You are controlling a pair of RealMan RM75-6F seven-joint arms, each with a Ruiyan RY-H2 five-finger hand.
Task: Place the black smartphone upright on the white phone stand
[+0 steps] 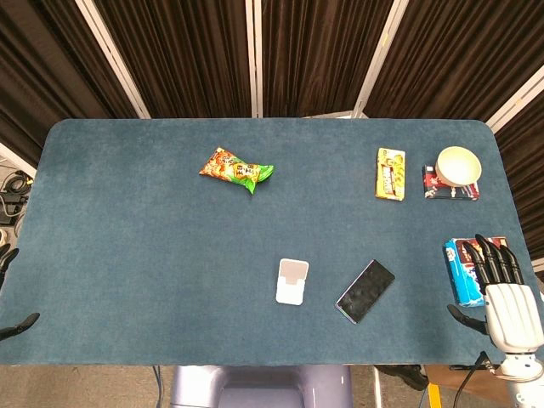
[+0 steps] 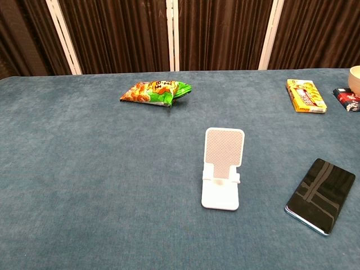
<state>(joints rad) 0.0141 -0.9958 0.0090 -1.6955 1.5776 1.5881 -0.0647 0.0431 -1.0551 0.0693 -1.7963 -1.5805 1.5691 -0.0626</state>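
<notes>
The black smartphone point(image 1: 366, 291) point(image 2: 321, 194) lies flat on the blue table, tilted, just right of the white phone stand point(image 1: 292, 281) point(image 2: 223, 167). The stand is upright and bears nothing. My right hand point(image 1: 503, 293) hovers at the table's right edge, fingers spread and holding nothing, well to the right of the phone. Of my left hand point(image 1: 10, 289) only dark fingertips show at the left edge of the head view, away from both objects; whether it is open or shut is unclear. Neither hand appears in the chest view.
A snack bag point(image 1: 236, 169) point(image 2: 155, 91) lies at the back left of centre. A yellow box point(image 1: 390, 173) point(image 2: 305, 95), a cream bowl point(image 1: 459, 165) on a dark packet point(image 1: 450, 191), and a blue packet point(image 1: 463, 270) under my right hand sit along the right side.
</notes>
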